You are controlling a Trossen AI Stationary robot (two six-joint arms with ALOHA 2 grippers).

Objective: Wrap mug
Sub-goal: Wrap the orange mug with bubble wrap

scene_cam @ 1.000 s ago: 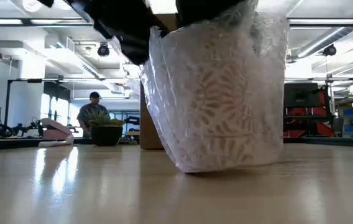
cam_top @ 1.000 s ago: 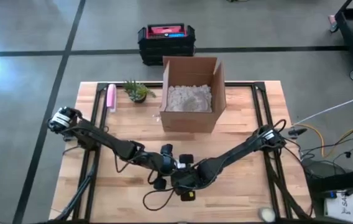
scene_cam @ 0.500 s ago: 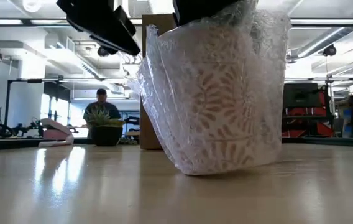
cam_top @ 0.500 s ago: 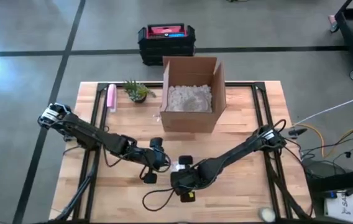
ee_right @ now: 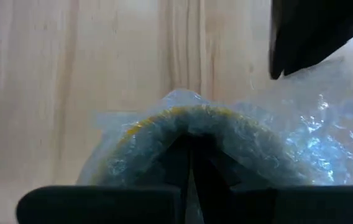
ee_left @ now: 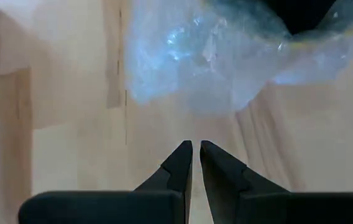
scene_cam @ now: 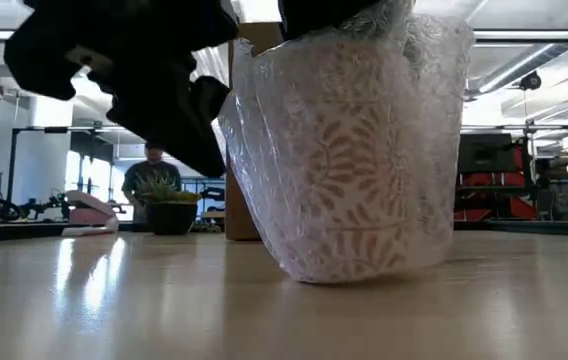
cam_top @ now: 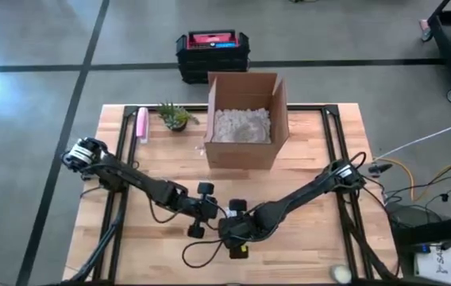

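**Right claw reaches into the wrapped mug**

Your mug (scene_cam: 349,160), sheathed in bubble wrap (ee_left: 220,56), stands at the table's (cam_top: 305,250) 6 o'clock edge. Your right gripper (ee_right: 189,149) reaches into its opening from above. Your left gripper (ee_left: 193,152), fingers nearly together and empty, hovers at the mug's 9 o'clock.

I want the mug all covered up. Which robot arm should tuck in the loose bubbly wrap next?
Probably the left. The left gripper is shut on nothing, beside the loose bubble wrap. The right gripper is reaching into the wrapped mug.
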